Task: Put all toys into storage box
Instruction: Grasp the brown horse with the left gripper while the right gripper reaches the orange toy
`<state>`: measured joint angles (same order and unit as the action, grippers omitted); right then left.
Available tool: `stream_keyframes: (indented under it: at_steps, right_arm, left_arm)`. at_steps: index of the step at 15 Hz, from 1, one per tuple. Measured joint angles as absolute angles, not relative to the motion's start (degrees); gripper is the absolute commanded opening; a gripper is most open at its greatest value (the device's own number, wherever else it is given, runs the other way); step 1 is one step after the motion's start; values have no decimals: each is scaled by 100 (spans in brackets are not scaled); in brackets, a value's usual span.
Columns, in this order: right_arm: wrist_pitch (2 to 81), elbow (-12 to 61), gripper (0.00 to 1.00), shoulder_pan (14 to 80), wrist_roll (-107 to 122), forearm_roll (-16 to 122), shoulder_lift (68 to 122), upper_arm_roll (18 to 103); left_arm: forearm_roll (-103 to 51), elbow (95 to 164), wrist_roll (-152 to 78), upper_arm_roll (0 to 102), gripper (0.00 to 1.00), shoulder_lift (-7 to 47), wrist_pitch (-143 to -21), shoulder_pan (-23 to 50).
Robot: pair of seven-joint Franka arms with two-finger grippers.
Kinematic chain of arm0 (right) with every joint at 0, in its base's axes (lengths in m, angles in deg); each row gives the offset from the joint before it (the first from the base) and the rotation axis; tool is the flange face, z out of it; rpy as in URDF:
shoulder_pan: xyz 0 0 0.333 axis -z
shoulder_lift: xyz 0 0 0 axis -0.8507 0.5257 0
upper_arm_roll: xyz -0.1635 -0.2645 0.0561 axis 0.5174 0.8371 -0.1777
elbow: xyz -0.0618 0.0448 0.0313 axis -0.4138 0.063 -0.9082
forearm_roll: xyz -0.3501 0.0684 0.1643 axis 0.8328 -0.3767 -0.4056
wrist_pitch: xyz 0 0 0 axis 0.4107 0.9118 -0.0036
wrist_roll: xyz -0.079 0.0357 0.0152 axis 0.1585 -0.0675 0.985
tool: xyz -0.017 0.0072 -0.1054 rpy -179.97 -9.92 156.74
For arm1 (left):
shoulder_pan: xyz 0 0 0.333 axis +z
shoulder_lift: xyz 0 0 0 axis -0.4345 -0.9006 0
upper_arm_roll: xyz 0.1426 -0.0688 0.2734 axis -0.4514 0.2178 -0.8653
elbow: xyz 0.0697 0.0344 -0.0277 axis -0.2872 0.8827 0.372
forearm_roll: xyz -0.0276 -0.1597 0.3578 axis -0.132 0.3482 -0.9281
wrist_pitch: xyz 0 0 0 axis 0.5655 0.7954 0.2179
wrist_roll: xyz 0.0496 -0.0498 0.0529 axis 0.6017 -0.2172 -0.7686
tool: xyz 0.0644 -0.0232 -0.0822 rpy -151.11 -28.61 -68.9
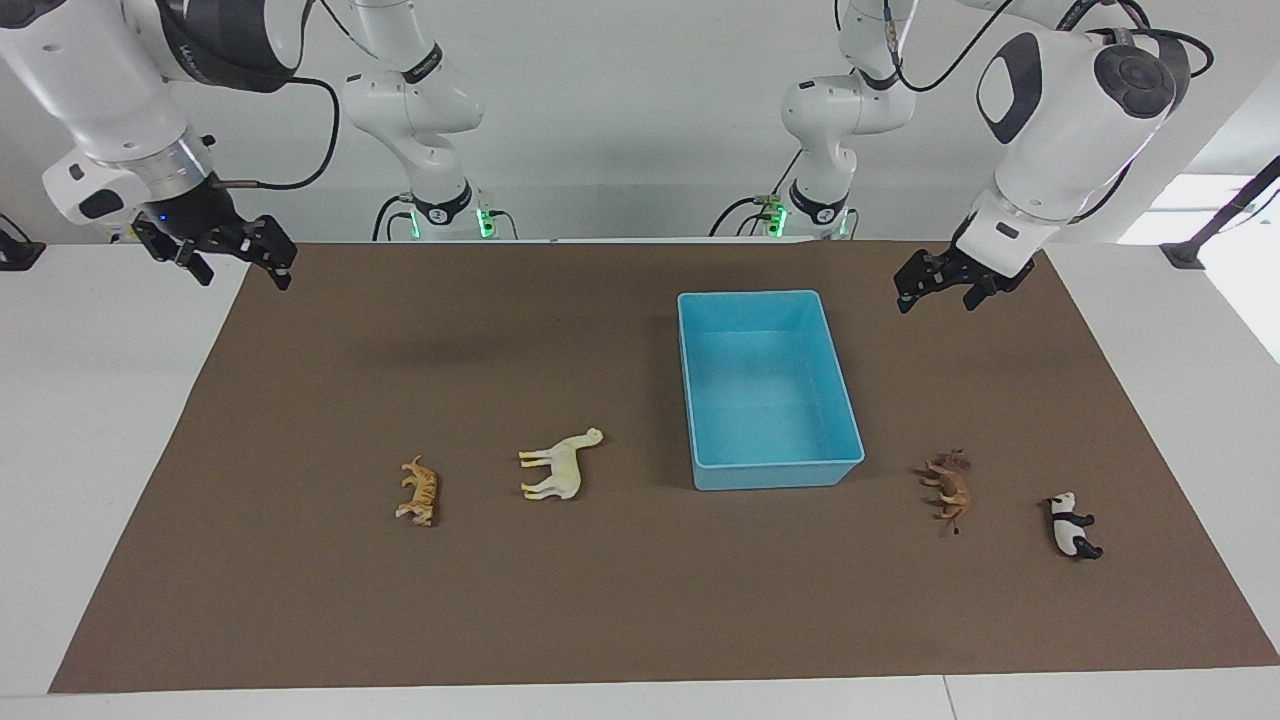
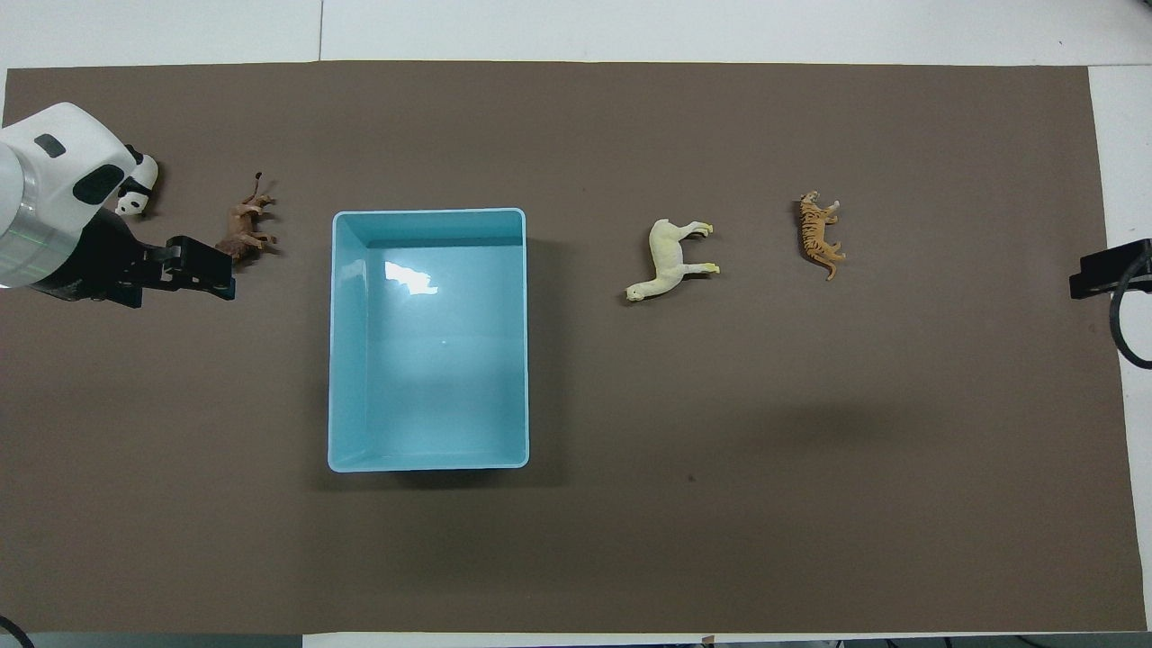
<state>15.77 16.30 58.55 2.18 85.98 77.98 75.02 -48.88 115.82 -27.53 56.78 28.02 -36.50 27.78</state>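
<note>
The light-blue storage box stands empty on the brown mat; it also shows in the overhead view. Four toys lie on their sides. The brown horned animal and the panda lie toward the left arm's end. The cream long-necked animal and the tiger lie toward the right arm's end. My left gripper hangs open and empty in the air over the mat, apart from the toys. My right gripper hangs open and empty just past the mat's side edge.
The brown mat covers most of the white table. All four toys lie about level with the box's end that is farthest from the robots. Bare mat lies between the box and each pair of toys.
</note>
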Motion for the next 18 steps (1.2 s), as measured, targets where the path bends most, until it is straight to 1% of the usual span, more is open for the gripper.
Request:
stream_keyframes:
  at_steps: [7,8,10,12,14,15,18]
  right_arm:
    - [1576,1561,100,5832,174,8559,7797,7463]
    - [1576,1555,100,5814,174,8558,7796,7460]
    - [1576,1539,100,5788,172,8494,7795,7445]
    - [1581,1538,100,5787,164,8326,7794,7373]
    - [1667,1548,100,5786,118,8269,7804,7319]
    - [1715,1560,100,5776,82,8258,7832,7292]
    - [2039,1606,100,5641,-74,8224,8162,7261]
  left_arm:
    - [-4898,11615,-2760,5649,100,2802,-3695,2792]
    - [-4901,11663,-2761,5640,100,2805,-3862,2806]
    - [-4933,11878,-2762,5614,100,2804,-4720,2888]
    - [-4968,12190,-2586,5598,100,2750,-5447,3168]
    - [-4980,12393,-2216,5574,100,2534,-6105,3416]
    - [-4985,12452,-2129,5568,100,2343,-6463,3536]
    - [-4987,12612,-2007,5581,100,1559,-7692,3656]
